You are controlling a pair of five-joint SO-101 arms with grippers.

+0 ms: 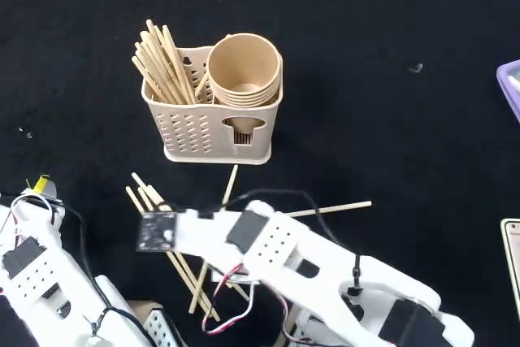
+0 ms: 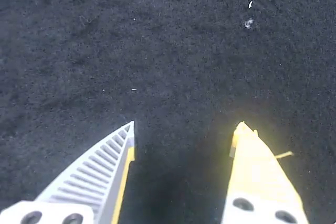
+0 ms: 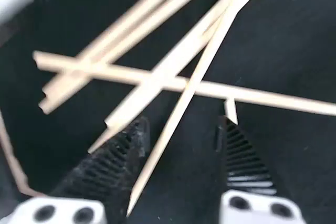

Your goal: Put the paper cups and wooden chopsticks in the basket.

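Basket (image 1: 215, 132) on the far part of the black table (image 1: 390, 119), holding stacked paper cups (image 1: 244, 67) on its right and a bundle of chopsticks (image 1: 162, 58) on its left.
High view: loose chopsticks (image 1: 187, 270) lie crossed on the near table, partly covered by the right arm (image 1: 276, 249). Right wrist view: right gripper (image 3: 182, 123) open just above them, one stick between its jaws. Left gripper (image 2: 186, 124), near left, open over bare cloth. A purple object (image 1: 510, 83) lies at the right edge.

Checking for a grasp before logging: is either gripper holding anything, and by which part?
Nothing is held. The left gripper is open over bare cloth; the right gripper is open above the loose chopsticks.
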